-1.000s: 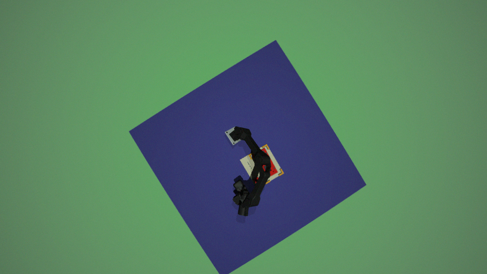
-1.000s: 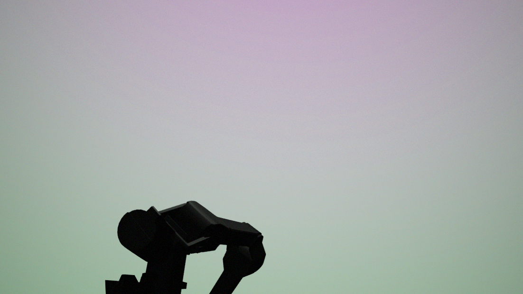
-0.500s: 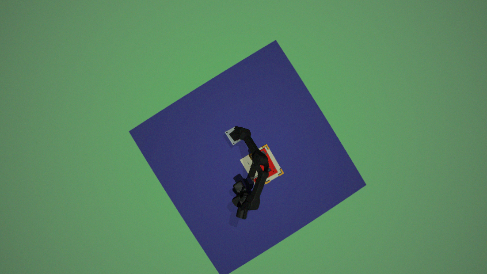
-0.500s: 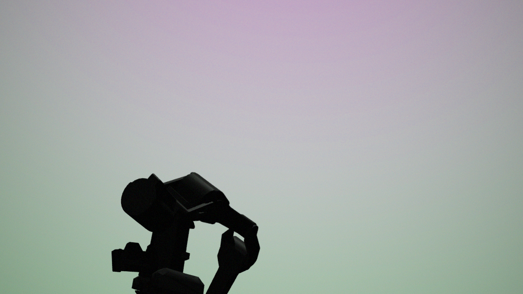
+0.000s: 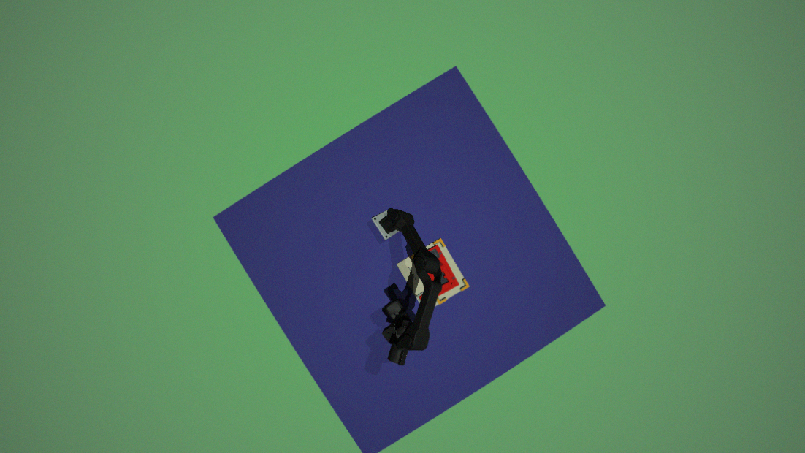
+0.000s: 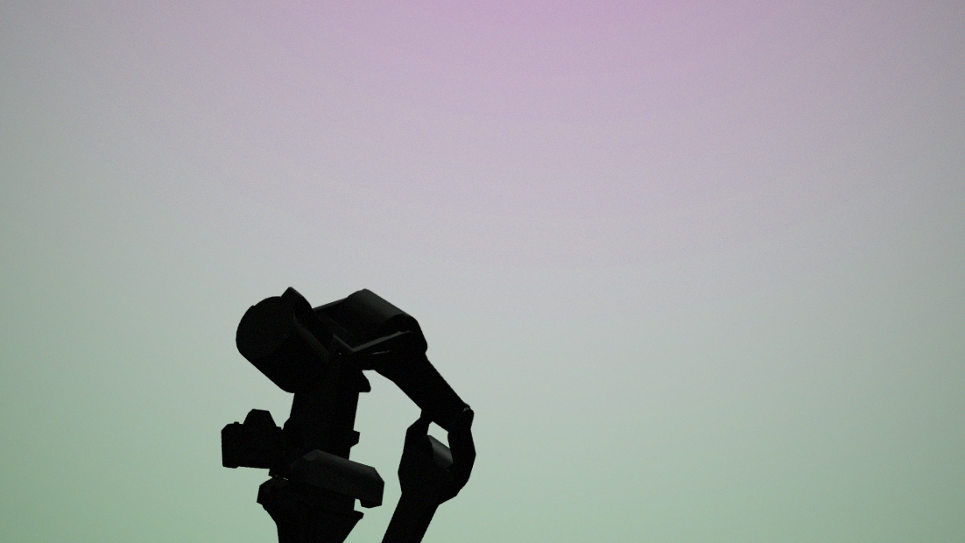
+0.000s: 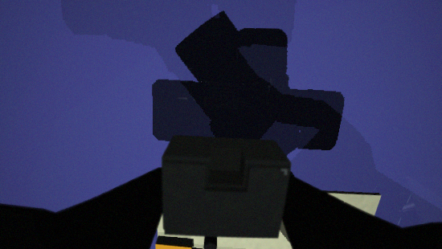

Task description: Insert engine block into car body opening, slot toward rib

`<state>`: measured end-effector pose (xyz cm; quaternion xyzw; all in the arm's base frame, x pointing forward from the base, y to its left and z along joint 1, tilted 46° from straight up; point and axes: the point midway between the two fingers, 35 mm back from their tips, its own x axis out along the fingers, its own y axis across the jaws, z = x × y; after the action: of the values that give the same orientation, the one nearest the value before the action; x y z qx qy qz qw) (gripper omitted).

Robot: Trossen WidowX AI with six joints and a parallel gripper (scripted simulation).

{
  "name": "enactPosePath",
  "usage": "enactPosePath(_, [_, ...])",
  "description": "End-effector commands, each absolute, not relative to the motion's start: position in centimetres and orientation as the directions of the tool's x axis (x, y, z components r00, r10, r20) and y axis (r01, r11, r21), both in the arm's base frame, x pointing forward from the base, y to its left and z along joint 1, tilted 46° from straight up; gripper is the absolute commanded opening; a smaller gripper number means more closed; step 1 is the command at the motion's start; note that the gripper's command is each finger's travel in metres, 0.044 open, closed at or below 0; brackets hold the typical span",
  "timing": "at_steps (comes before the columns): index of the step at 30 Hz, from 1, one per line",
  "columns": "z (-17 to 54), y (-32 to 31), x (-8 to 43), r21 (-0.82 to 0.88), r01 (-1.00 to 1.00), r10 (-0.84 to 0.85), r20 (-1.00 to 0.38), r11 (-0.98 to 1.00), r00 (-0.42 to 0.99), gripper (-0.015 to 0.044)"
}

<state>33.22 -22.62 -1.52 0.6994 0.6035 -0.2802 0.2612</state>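
Observation:
The dark grey engine block is clamped between the two black fingers of my gripper in the wrist view. It hangs above the blue surface, beside a cream sheet. A small notch shows in the middle of its upper part. In the top view the red car body lies on a cream base with yellow corner marks, partly covered by the arm. The opening and the rib cannot be made out clearly. The fingers and the block cannot be made out in either the top or the exterior view.
The cream sheet extends left of the car body. The arm arches over the body from its pale base plate. Its wrist end is lower left of the body in the top view. The exterior view shows only the dark arm against the background.

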Motion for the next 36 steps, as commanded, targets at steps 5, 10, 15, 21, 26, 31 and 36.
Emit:
enactPosePath(5, [-2.5,-22.0,33.5,0.045,0.995,0.696,-0.711,-0.094,0.098,0.0000])
enactPosePath(10, [-2.1,-22.0,33.7,0.045,0.995,0.671,-0.735,-0.094,0.096,0.0000])
enactPosePath(15, [-2.0,-21.8,33.7,0.042,0.995,0.611,-0.786,-0.090,0.089,0.0000])
enactPosePath(21, [-1.8,-21.2,33.8,0.034,0.996,0.455,-0.888,-0.083,0.068,0.0000])
enactPosePath(26, [-1.6,-20.6,33.9,0.030,0.996,0.300,-0.952,-0.082,0.054,0.0000])
enactPosePath(31, [-1.6,-20.0,33.9,0.028,0.996,0.134,-0.990,-0.083,0.039,0.0000])
enactPosePath(36, [-1.5,-19.4,34.0,0.032,0.996,-0.037,-0.999,-0.088,0.029,0.0000])
